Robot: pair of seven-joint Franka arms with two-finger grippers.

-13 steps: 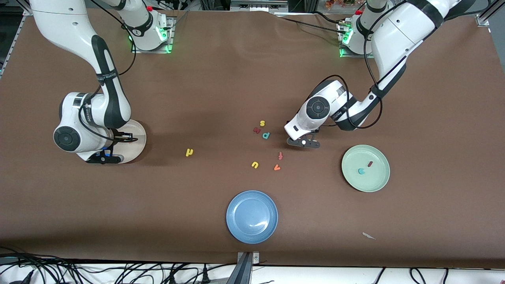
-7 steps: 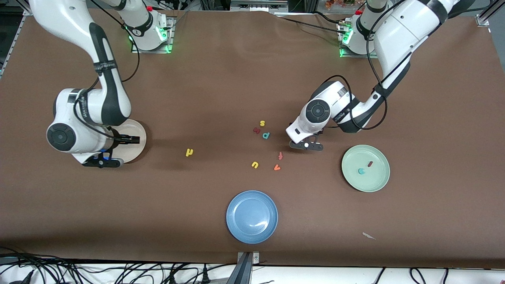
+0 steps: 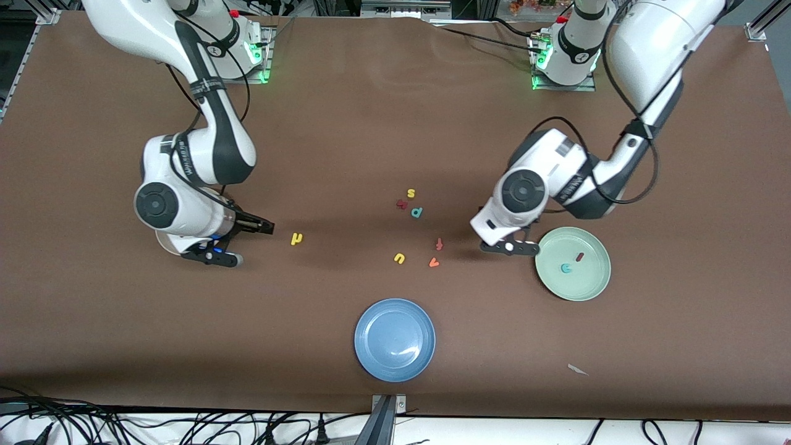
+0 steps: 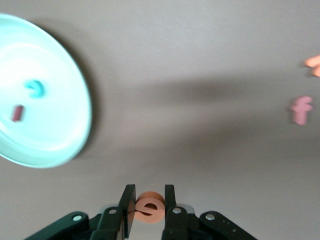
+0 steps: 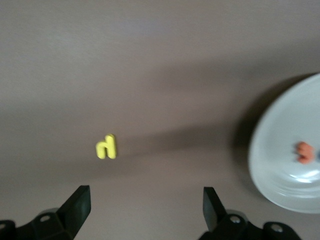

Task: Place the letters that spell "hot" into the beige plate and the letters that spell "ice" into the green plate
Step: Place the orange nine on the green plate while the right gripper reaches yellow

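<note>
The right claw [image 3: 238, 242] hangs spread wide above the desk [image 3: 346, 136] between the beige plate [image 5: 290, 150] and the h [image 3: 297, 238], while the left claw [image 3: 513, 247] pinches the e [image 4: 150, 207] just beside the green plate [image 3: 593, 281].

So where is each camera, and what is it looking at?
Front view: high above the table, facing both arms; shows the blue plate.
Left wrist view: on the left arm, looking down past the left gripper, shut on the orange e, toward the green plate.
Right wrist view: past the open right gripper at the yellow h and beige plate.
Shared: green plate, h.
</note>
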